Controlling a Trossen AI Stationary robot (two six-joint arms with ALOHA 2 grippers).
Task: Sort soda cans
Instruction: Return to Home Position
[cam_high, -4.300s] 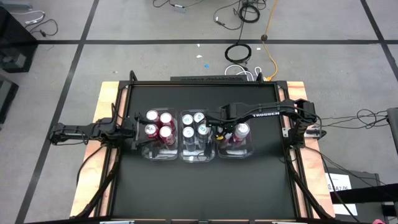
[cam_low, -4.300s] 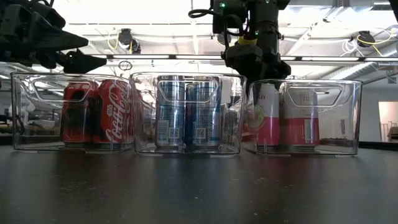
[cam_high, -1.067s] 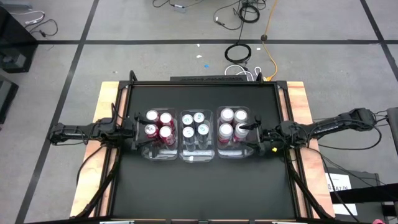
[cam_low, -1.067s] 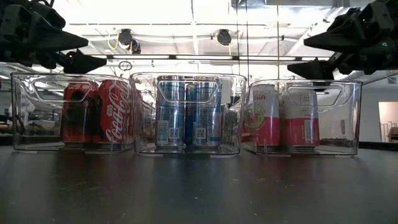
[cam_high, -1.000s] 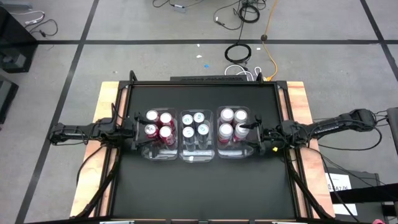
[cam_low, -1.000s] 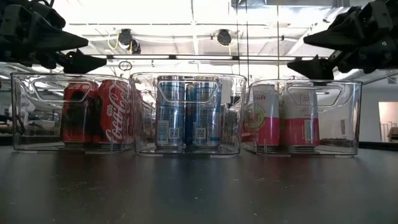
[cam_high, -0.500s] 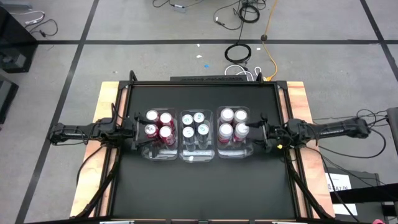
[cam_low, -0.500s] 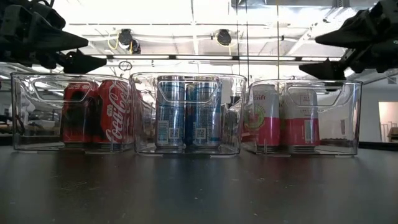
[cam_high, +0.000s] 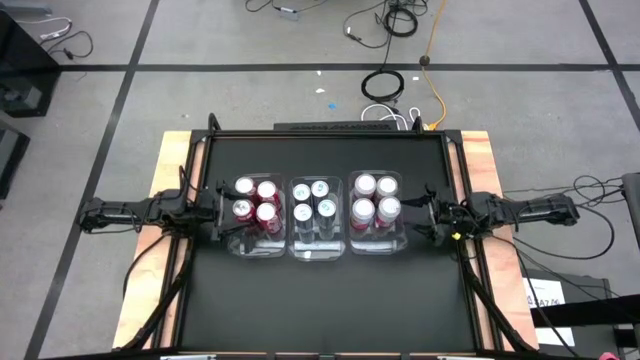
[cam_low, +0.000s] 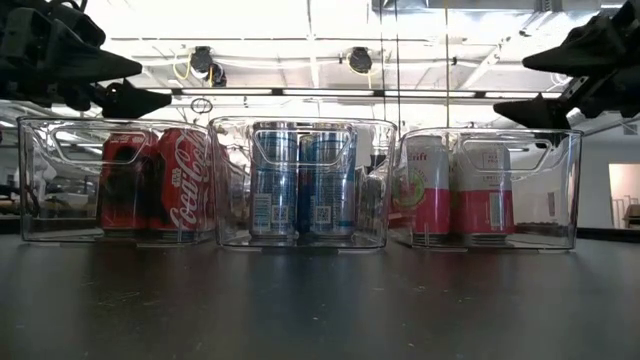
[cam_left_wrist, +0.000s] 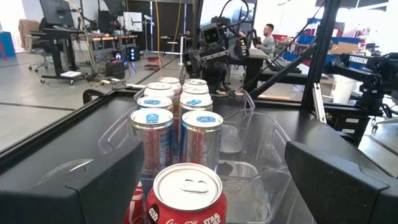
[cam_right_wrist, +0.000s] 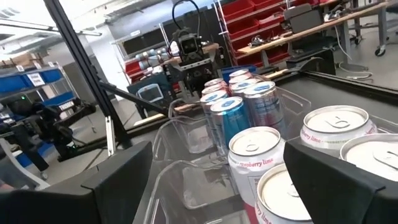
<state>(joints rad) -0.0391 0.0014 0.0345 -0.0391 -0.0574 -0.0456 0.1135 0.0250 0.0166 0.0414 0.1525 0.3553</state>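
Three clear bins stand in a row mid-table. The left bin holds several red soda cans (cam_high: 255, 201) (cam_low: 160, 180), the middle bin several blue cans (cam_high: 313, 200) (cam_low: 295, 180), the right bin several pink cans (cam_high: 375, 199) (cam_low: 460, 185). All cans stand upright on the bin floors. My left gripper (cam_high: 215, 210) (cam_low: 155, 84) hovers open just left of the red bin, above rim height. My right gripper (cam_high: 425, 212) (cam_low: 512, 88) hovers open just right of the pink bin, also above its rim. Each wrist view looks along the row of cans between its wide-apart fingers.
The black tabletop (cam_high: 320, 300) has bare room on the near and far sides of the bins and a raised frame around it. Cables lie on the floor beyond the far edge (cam_high: 385, 85). A person (cam_left_wrist: 268, 34) is in the room behind.
My right gripper has drawn back, staying open, from over the pink bin's right end toward the table's right edge; it now stands clear of the bin. Cans and bins have stayed in place.
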